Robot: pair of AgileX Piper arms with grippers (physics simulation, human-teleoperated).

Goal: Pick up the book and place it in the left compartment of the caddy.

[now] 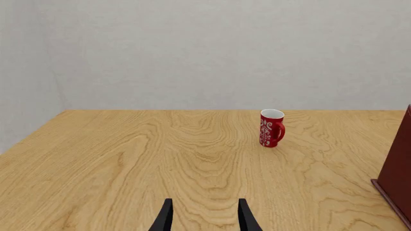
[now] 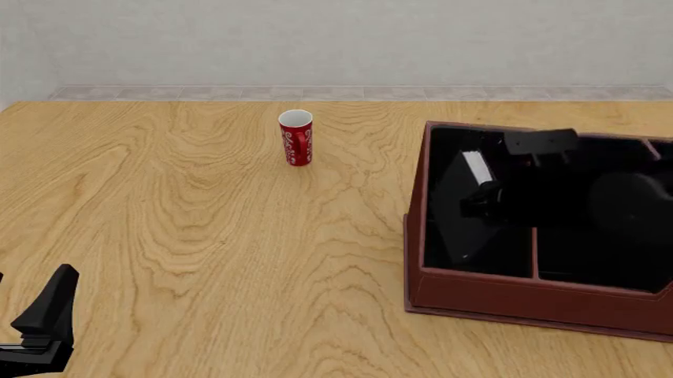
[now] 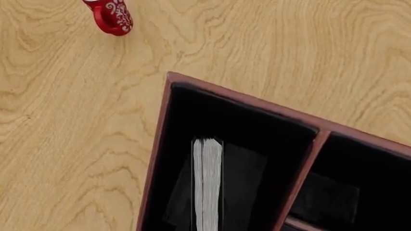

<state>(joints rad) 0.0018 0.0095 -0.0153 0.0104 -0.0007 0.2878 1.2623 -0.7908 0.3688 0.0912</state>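
The caddy [image 2: 505, 301] is a large reddish-brown box with a black inside, at the table's right. My right gripper [image 2: 486, 201] reaches down into its long left compartment [image 2: 447, 236] and is shut on the book [image 2: 475, 167], which hangs tilted inside that bay. In the right wrist view the book's white page edges [image 3: 207, 185] run straight ahead between dark covers inside the left compartment [image 3: 218, 120]. The fingers do not stand out against the black. My left gripper [image 1: 204, 219] is open and empty, low over the table at the near left [image 2: 42, 321].
A red patterned cup [image 2: 295, 137] stands upright at the back middle of the table, left of the caddy. It also shows in the left wrist view [image 1: 272, 127] and the right wrist view [image 3: 110, 17]. A caddy corner [image 1: 398, 168] edges the left wrist view.
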